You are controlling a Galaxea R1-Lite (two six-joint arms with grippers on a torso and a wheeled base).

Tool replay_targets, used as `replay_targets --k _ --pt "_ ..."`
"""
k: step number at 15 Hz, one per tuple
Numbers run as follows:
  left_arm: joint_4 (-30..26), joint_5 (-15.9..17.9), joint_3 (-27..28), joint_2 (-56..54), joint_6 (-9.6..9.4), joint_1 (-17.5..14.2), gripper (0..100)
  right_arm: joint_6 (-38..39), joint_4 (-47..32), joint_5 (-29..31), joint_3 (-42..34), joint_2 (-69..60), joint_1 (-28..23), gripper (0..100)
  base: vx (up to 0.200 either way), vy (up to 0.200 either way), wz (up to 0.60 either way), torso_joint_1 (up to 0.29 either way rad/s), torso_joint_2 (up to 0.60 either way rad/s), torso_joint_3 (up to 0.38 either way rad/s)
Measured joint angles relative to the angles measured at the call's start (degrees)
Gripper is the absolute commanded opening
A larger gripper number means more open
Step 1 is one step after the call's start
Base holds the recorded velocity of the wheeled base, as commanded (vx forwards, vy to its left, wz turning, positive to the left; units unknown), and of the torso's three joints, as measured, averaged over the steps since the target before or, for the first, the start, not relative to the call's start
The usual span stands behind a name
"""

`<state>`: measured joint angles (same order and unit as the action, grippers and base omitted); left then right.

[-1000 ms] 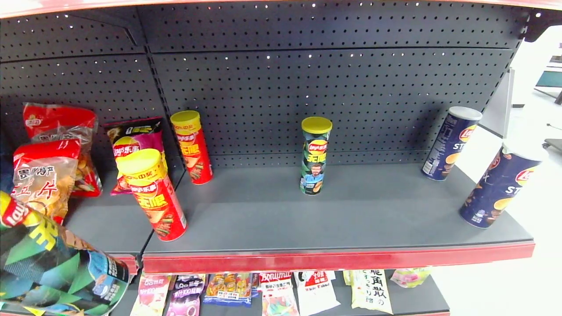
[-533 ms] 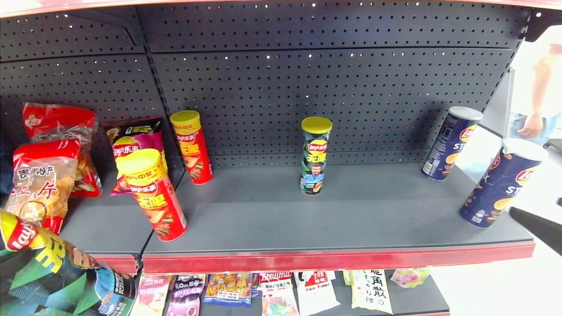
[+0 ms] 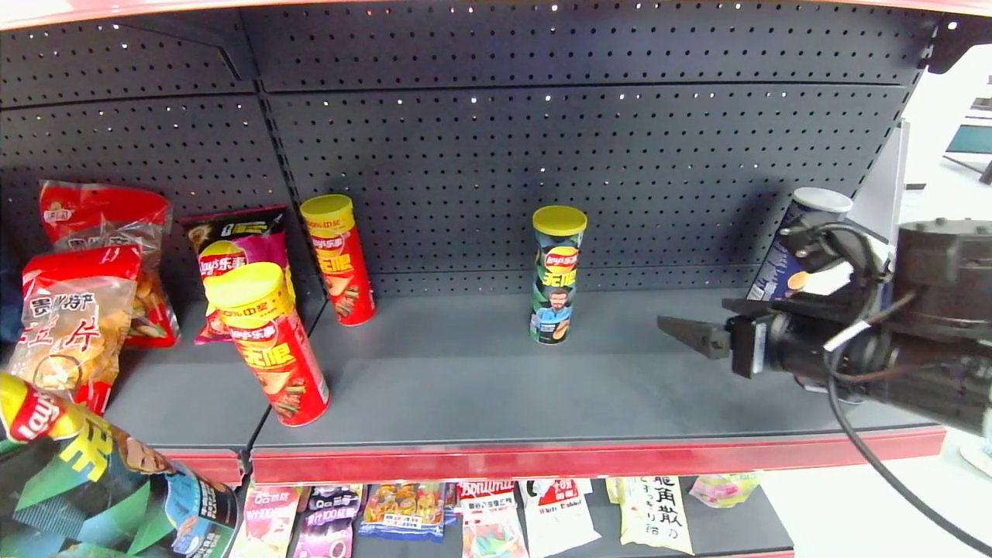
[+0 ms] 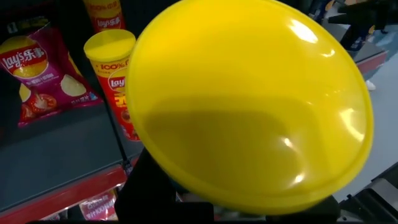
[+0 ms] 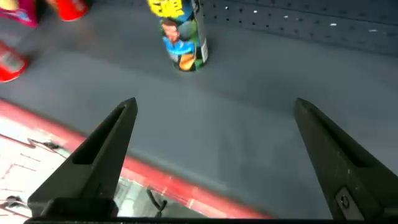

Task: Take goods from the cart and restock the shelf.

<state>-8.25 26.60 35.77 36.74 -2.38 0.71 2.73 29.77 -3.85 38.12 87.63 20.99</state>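
The right gripper point(image 5: 216, 102) has come in at frame right, spread and empty. Better keep it aside; set the can point(image 3: 101, 488) at lower left upright on the shelf point(image 3: 465, 387).

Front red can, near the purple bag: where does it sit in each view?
Head: the front red can stands upright at the shelf's left front, before the purple bag.
Left wrist: it stands upright beyond the held can and its yellow lid.
Right wrist: a red piece of it, cut off at the picture's edge, near the lip.
Shared landmark: the shelf's red front lip.
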Motion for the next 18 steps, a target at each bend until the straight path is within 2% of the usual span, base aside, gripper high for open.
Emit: replay_targets --k 5,13,18 --pt "0.0 -1.0 0.1 0.2 0.0 0.0 0 0.2 1.7 2.9 13.9 15.1 1.9 100 0.0 0.0 0.0 0.0 0.0 0.0" --pt "0.0 -1.5 0.1 -0.1 0.0 0.0 0 4.0 1.7 9.0 24.0 24.3 8.7 100 0.0 0.0 0.0 0.0 0.0 0.0" --pt "0.0 -1.6 0.3 -0.4 -0.02 0.0 0 4.1 1.7 12.3 28.1 26.8 10.1 100 0.0 0.0 0.0 0.0 0.0 0.0"
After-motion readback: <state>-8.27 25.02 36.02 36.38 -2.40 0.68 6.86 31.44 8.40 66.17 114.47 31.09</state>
